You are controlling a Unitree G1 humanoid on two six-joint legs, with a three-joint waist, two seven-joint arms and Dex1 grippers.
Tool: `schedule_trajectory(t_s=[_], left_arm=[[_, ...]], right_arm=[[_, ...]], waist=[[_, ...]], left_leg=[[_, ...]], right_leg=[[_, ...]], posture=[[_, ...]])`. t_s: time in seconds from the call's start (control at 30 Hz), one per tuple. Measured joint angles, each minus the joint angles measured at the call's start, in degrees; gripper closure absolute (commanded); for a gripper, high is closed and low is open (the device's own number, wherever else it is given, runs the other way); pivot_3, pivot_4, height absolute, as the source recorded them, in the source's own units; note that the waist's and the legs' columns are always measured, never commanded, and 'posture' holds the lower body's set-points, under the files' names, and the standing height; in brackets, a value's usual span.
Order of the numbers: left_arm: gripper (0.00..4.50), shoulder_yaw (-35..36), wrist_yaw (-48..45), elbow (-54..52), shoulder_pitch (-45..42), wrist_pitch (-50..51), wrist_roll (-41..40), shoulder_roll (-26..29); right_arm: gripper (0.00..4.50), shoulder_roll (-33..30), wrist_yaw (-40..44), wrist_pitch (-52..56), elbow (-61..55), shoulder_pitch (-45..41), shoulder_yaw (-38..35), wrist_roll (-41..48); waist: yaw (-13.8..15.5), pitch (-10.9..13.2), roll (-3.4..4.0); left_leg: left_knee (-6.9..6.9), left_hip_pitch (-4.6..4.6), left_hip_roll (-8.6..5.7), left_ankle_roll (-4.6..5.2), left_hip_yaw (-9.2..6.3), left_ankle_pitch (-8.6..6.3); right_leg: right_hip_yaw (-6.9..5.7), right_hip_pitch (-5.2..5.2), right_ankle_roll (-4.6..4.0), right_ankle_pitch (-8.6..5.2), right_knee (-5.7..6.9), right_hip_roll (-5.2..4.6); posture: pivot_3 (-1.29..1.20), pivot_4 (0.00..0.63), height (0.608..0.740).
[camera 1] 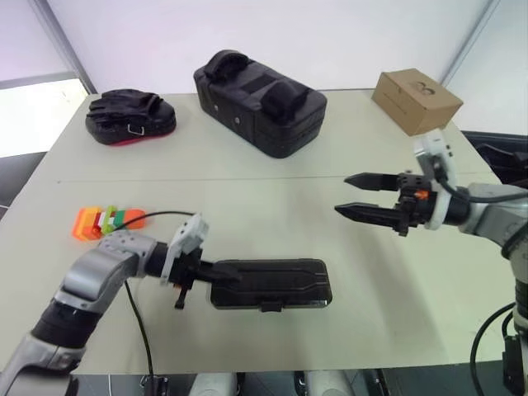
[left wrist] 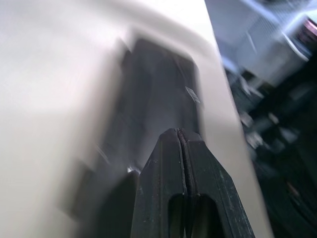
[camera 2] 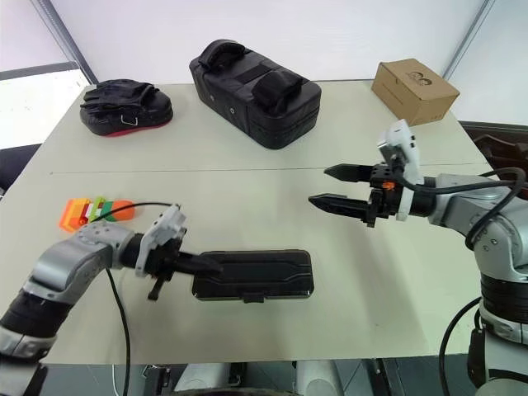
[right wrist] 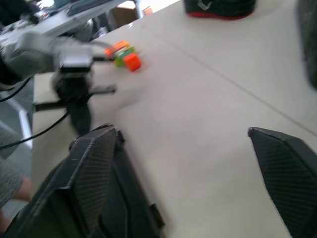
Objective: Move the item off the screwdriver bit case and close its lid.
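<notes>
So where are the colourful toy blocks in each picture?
Left eye view: toy blocks at the table's left edge, beyond the left arm.
Right eye view: same spot.
Left wrist view: not there.
Right wrist view: far off, past the left arm.
Shared landmark: the closed bit case.

The right gripper point(right wrist: 198, 178) holds its fingers point(right wrist: 91, 173) wide apart above the table point(right wrist: 208, 89); toy blocks point(right wrist: 124, 53) lie beyond.

The left gripper point(camera 1: 216, 275) is held level with fingers pressed together, pointed toward 3 o'clock. The right gripper point(camera 1: 356, 195) is raised, fingers spread apart, aimed toward 9 o'clock.
</notes>
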Motion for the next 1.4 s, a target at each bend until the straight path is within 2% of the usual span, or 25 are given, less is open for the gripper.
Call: schedule_trajectory(t_s=[0.03, 0.07, 0.13, 0.2, 0.33, 0.43, 0.6, 0.7, 0.93, 1.23, 1.4], left_arm=[[4.5, 1.17, 2.39, 3.52, -3.54, -1.51, 0.43, -2.58], [4.5, 1.51, 3.23, 4.76, -4.99, -2.37, 0.66, -3.18], [4.5, 1.15, 3.58, 9.03, -8.09, -5.58, 3.12, -3.52], [4.5, -0.44, 2.51, 12.3, -8.72, -8.35, 5.75, -3.55], [4.5, -5.27, 0.63, 19.18, -9.08, -14.13, 10.92, -5.87], [4.5, -8.27, -1.34, 25.49, -11.72, -17.95, 14.69, -8.41], [4.5, -12.4, -4.17, 33.68, -16.18, -23.37, 19.28, -14.15], [4.5, -13.8, -6.21, 34.82, -17.59, -24.5, 20.54, -16.17], [4.5, -15.35, -9.14, 35.52, -19.14, -24.56, 22.86, -18.54], [4.5, -15.56, -10.01, 44.18, -23.79, -28.62, 26.51, -22.15], [4.5, -15.22, -10.66, 49.01, -25.86, -31.39, 27.58, -23.9]], right_arm=[[1.78, -0.07, 0.42, -0.15, -2.21, 0.13, 2.24, 0.0], [2.44, -0.01, 0.73, -0.21, -3.7, 0.22, 3.56, 0.08], [3.24, 0.42, 1.19, -0.36, -7.9, 1.19, 6.37, 0.6], [4.39, 2.35, 0.65, -0.11, -11.27, 3.07, 8.06, 2.32], [4.39, 2.59, -0.95, -0.66, -17.34, 7.67, 12.63, 1.47], [4.39, 0.28, -2.21, -2.62, -21.4, 12.13, 15.28, -1.85], [4.39, -2.3, -2.68, -6.8, -25.16, 14.23, 21.84, -8.37], [4.39, -2.82, -4.33, -9.58, -25.66, 14.76, 27.53, -14.84], [4.39, -3.35, -8.39, -12.69, -26.41, 14.87, 35.84, -26.84], [4.39, 3.76, -16.25, -4.5, -29.21, 10.25, 40.92, -32.84], [4.39, 4.14, -18.51, 1.46, -32.44, 9.48, 41.27, -33.2]], waist=[[0.2, 0.02, -0.04], [0.23, 0.03, -0.07], [0.01, 0.02, -0.05], [-0.37, 0.01, -0.06], [-0.37, 0.02, -0.08], [0.48, 0.04, -0.11], [0.67, 0.02, -0.15], [0.44, 0.02, -0.15], [0.6, 0.01, -0.15], [0.7, -0.06, -0.14], [0.73, -0.1, -0.15]], left_leg=[[0.0, -0.02, 0.01, 0.0, -0.01, 0.0], [0.0, -0.04, 0.03, 0.0, -0.02, 0.0], [-0.03, -0.01, 0.0, 0.01, 0.02, -0.01], [-0.12, -0.07, -0.04, 0.05, 0.0, -0.03], [0.0, -0.38, -0.09, 0.05, -0.01, -0.03], [0.08, -0.39, -0.24, 0.04, 0.01, -0.03], [0.12, -0.37, -0.25, 0.05, -0.01, -0.03], [0.12, -0.36, -0.24, 0.05, 0.0, -0.03], [0.15, -0.33, -0.23, 0.05, -0.01, -0.02], [0.18, -0.32, -0.25, 0.05, -0.05, -0.02], [0.28, -0.32, -0.26, 0.07, -0.09, -0.03]], right_leg=[[-0.01, -0.01, 0.04, 0.02, 0.0, 0.03], [-0.03, -0.03, 0.05, 0.03, 0.0, 0.06], [-0.02, -0.07, 0.07, 0.03, 0.04, 0.06], [-0.03, -0.13, 0.07, 0.01, -0.02, 0.11], [-0.03, -0.34, 0.09, 0.0, -0.01, 0.04], [-0.03, -0.31, 0.1, 0.01, -0.02, -0.02], [-0.03, -0.26, 0.1, 0.01, -0.01, 0.02], [-0.03, -0.29, 0.1, 0.01, 0.04, 0.05], [-0.03, -0.27, 0.1, 0.01, 0.07, 0.06], [-0.05, -0.24, 0.1, 0.01, 0.1, 0.06], [-0.06, -0.16, 0.1, 0.01, 0.09, 0.06]], posture=[[0.0, 0.15, 0.74], [0.0, 0.15, 0.74], [0.0, 0.15, 0.74], [0.0, 0.15, 0.74], [0.0, 0.15, 0.74], [0.0, 0.15, 0.74], [0.0, 0.15, 0.74], [0.0, 0.15, 0.74], [0.0, 0.15, 0.74], [0.0, 0.15, 0.74], [0.0, 0.15, 0.74]])
